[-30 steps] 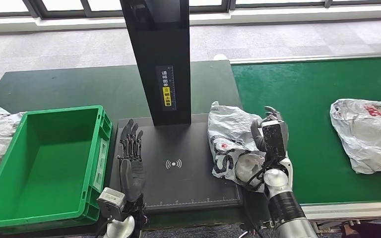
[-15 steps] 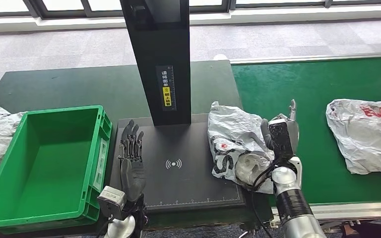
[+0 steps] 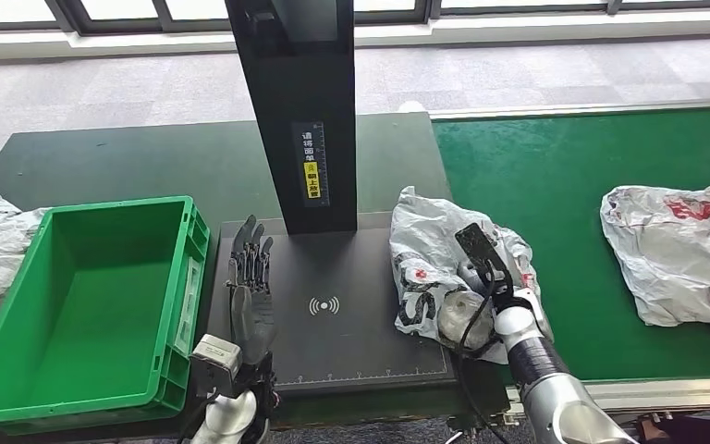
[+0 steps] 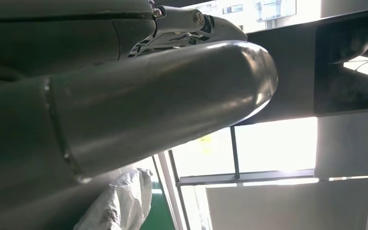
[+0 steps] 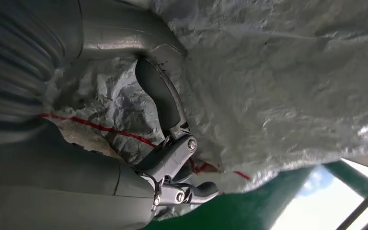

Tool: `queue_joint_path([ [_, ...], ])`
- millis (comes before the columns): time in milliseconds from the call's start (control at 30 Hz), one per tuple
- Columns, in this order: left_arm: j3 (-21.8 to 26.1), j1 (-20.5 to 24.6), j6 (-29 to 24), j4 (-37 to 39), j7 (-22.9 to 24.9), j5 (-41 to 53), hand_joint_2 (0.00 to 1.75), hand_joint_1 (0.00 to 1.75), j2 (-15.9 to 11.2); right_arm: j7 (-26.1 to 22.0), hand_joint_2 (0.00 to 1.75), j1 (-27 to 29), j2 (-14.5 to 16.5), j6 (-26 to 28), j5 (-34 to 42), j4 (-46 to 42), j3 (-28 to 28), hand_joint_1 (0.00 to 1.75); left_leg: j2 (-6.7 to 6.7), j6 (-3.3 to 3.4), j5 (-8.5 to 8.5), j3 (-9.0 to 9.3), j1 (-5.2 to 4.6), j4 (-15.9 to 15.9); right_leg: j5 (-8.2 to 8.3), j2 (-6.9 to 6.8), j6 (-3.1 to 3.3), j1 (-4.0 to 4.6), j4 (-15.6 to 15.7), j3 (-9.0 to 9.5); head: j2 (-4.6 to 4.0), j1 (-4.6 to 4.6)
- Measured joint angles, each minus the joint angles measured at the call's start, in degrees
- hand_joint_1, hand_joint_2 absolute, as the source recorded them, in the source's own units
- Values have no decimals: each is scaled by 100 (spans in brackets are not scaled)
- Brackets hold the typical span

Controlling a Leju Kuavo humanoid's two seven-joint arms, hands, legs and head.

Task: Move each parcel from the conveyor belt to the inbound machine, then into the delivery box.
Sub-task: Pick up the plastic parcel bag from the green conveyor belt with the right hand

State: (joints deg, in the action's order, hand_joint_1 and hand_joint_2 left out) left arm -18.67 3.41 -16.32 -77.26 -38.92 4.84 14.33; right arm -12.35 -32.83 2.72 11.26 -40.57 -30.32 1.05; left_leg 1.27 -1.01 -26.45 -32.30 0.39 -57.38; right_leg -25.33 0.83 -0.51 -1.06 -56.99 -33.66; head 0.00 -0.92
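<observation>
Your left hand is held open above the black inbound machine, beside the one green delivery box, holding nothing. One parcel hangs off the machine's right edge; your right hand presses into it, fingers against its wrap. A second parcel lies on the conveyor belt.

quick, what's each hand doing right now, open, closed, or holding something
Left hand: open, fingers spread, held over the inbound machine, holding nothing.
Right hand: on the grey parcel; whether it grips cannot be told.
</observation>
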Motion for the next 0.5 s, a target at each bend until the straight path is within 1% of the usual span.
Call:
queue_joint_path([
  [100, 0, 55, 4, 94, -1, 3, 0, 0, 7, 34, 175, -34, 18, -36, -55, 311, -2, 0, -3, 0, 0, 0, 0, 0, 0, 3, 0, 0, -1, -2, 0, 1],
  [267, 0, 89, 5, 190, -1, 9, 0, 0, 11, 56, 175, -109, 19, -75, -71, 573, -2, 2, -6, 0, -1, -1, 0, 0, -1, 5, 0, -1, 0, -3, 0, 1],
  [400, -4, 118, 48, 266, -1, 13, 0, 0, 15, 137, 175, -115, 19, -364, -160, 684, -1, 175, -6, 0, -1, 0, 0, 0, -1, 5, -1, -1, 1, -3, 0, 1],
  [500, -24, 171, 80, 350, -1, 2, 0, 0, 21, 74, 175, -83, 19, -618, -219, 761, -1, 175, -9, 0, -1, 2, 0, 0, -1, 6, 0, 0, 2, -2, 0, 1],
])
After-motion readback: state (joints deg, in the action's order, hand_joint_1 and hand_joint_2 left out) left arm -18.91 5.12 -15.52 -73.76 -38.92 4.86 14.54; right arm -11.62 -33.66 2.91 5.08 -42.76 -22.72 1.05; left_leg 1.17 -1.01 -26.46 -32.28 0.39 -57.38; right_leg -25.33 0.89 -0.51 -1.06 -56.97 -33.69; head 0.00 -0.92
